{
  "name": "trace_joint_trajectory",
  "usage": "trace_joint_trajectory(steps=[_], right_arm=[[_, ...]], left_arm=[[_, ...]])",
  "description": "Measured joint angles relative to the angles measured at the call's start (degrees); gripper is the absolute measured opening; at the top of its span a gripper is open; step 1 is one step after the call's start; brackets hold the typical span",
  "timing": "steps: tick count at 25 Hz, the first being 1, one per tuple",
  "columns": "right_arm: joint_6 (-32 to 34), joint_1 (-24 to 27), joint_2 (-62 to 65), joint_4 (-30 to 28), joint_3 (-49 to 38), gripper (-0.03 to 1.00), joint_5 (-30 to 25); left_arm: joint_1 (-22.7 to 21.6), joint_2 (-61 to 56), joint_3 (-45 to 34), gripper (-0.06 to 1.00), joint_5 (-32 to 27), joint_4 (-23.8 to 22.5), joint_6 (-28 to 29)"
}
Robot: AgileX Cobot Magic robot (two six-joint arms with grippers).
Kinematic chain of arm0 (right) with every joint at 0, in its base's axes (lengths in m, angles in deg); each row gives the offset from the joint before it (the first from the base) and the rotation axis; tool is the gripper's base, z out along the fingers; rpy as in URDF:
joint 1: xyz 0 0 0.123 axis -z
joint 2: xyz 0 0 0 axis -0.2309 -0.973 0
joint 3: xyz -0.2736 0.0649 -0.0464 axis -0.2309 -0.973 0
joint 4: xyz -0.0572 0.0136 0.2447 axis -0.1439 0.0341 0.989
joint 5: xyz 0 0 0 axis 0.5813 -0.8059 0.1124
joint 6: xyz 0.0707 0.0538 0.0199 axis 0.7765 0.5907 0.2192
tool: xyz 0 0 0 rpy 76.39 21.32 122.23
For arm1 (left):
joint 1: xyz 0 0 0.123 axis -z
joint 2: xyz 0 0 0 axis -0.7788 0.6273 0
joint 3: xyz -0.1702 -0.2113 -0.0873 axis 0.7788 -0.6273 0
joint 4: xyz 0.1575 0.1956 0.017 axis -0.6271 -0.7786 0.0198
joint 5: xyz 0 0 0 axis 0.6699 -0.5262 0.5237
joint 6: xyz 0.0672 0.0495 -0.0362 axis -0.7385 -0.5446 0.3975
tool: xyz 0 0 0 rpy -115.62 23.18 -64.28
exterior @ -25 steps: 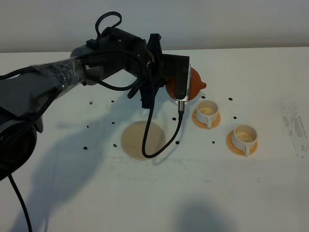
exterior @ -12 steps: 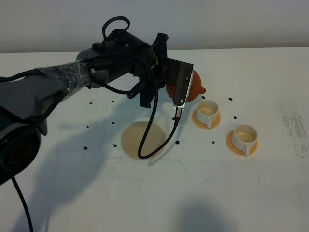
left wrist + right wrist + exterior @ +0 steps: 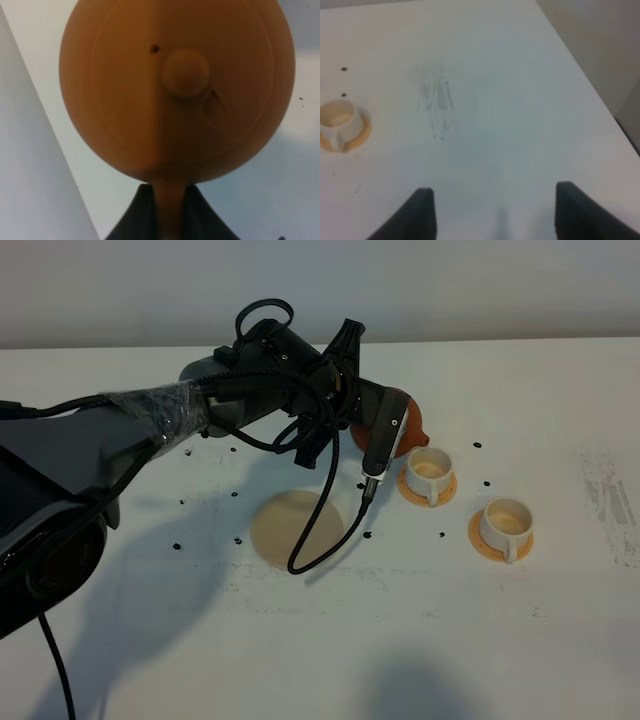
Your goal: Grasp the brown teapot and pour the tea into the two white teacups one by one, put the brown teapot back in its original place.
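Count: 1 teapot (image 3: pixel 411 422), 2 cups, 2 saucers, 1 coaster (image 3: pixel 285 525), 2 grippers, 1 looped black cable (image 3: pixel 318 540), and approx. a dozen black specks (image 3: pixel 236 539) scattered on the table (image 3: pixel 560 390).

Containers: the first cup (image 3: pixel 430 468) sits on its own saucer (image 3: pixel 405 485), and the second cup (image 3: pixel 507 520) sits on the other saucer (image 3: pixel 478 537), nearer the front & further right. Both cups are upright w/ handles toward the front edge. Insides look pale tan; can't tell if any liquid is in either. The teapot's lid is on, w/ the knob (image 3: pixel 185 72) facing the left wrist cam, so its contents are hidden.

The teapot is off the table, tipped w/ its spout pointing down toward the first cup. It hangs just above & beside that cup's far rim, well apart from the coaster, which lies flat to the front-left.

The left gripper (image 3: pixel 169 210) is pinched tight on the teapot's handle, a dark finger on each side. In the high view the wrist cam block hides most of the pot.

The right gripper (image 3: pixel 495 190) is spread wide w/ nothing btw the fingers. It's over bare table at the right side, well away from the second cup.
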Motion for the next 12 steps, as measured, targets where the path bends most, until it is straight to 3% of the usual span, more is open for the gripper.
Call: trace_joint_trajectory(steps=[12], right_arm=[[0.00, 0.00, 0.00, 0.00, 0.00, 0.51, 0.00]], left_arm=[[0.72, 0.23, 0.00, 0.10, 3.43, -5.44, 0.05]])
